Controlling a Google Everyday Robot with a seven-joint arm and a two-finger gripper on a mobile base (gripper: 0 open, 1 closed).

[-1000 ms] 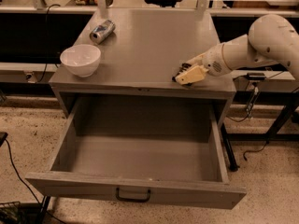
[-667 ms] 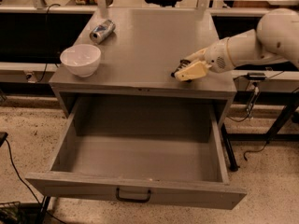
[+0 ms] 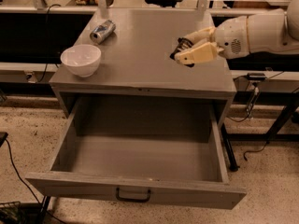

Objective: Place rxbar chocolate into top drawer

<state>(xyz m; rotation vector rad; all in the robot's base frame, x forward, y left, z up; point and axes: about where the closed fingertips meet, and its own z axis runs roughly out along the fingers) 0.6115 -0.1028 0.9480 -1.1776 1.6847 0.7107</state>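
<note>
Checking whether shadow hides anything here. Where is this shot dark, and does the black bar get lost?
Camera view: the cabinet top is evenly lit; the top drawer is shaded along its back, under the top. The pale hand, above the top's right side, stands out, and the rxbar chocolate it grips shows dark against the lighter top.

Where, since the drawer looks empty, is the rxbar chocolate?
Camera view: the rxbar chocolate is held in the gripper at the cabinet top's right side.
</note>
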